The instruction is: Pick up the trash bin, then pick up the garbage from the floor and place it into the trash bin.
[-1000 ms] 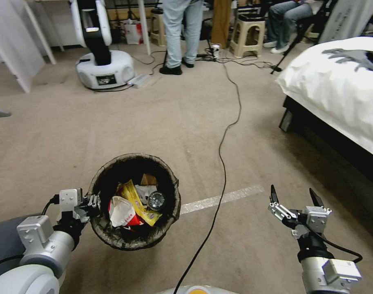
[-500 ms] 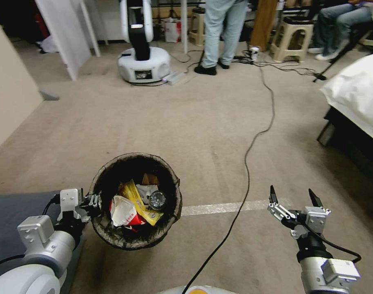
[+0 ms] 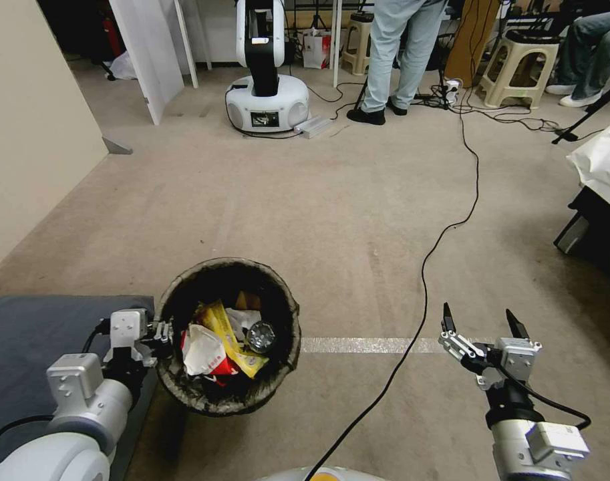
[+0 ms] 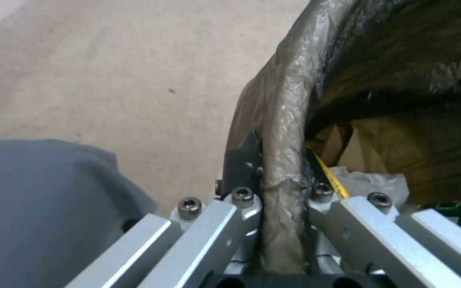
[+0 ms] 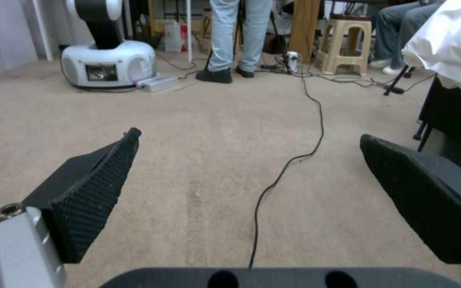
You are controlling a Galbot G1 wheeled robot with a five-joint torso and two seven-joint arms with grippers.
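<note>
**While the bin hangs off the left claw, no loose litter is in sight**

With its bagged rim pinched by the left claw, the trash bin sits low and left of centre in the head view, mouth facing up. It looks carried clear of the carpet, judging by the shadow under it. In the left wrist view, the left claw has one finger outside the wall and one inside, jaws narrow and clamped on the folded dark liner.

Garbage is already inside: a red-and-white carton, yellow wrappers, a white tissue and a shiny round piece. There's also a brown bit at the far wall of the bin.

Right claw is low on the right, well apart from the bin. Its jaws are spread wide and hold nothing, with the fingers pointing forward over the carpet. The right wrist view confirms it: right claw has only carpet and the black cable in view between its pads.

Key relation:
- The bin lies straight across from the right claw, to its left, at about the same reach.
- The black cable runs along the floor between them and on toward the far room.
- Any drop means the right arm crossing inward over that cable; the bin mouth is open upward, so coming in from above looks clean.

I can see no loose garbage on the floor ahead, so my read is the pick-up work is mostly done, or the next piece is out of frame. A dark mat lies under the left arm, and a bed edge shows at far right.
</note>
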